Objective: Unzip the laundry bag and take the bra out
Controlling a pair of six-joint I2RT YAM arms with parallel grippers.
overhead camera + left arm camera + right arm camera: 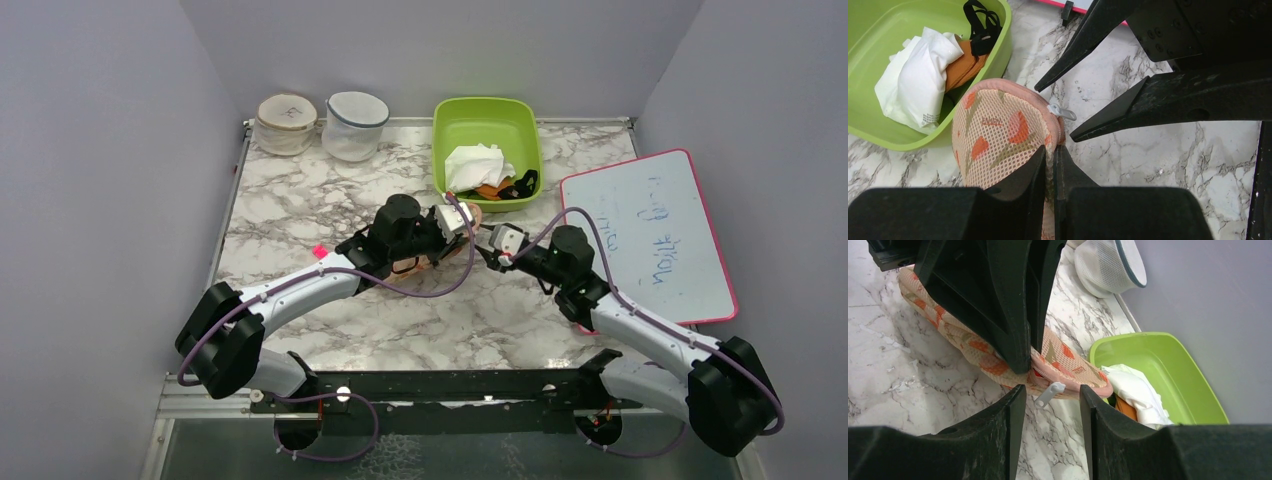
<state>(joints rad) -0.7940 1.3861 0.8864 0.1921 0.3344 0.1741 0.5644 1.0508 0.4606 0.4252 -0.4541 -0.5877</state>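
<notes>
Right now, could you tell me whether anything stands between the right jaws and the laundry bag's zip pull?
Nothing visible does. The zip pull juts from the edge of the laundry bag, facing the right gripper, jaws open. The left gripper pinches that edge beside it, not between.

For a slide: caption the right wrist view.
Open right gripper flanks the zip pull; left gripper pinches the laundry bag.

Pale grey walls [440,50] on three sides; grey-veined white marble table [300,200]; even light.
</notes>
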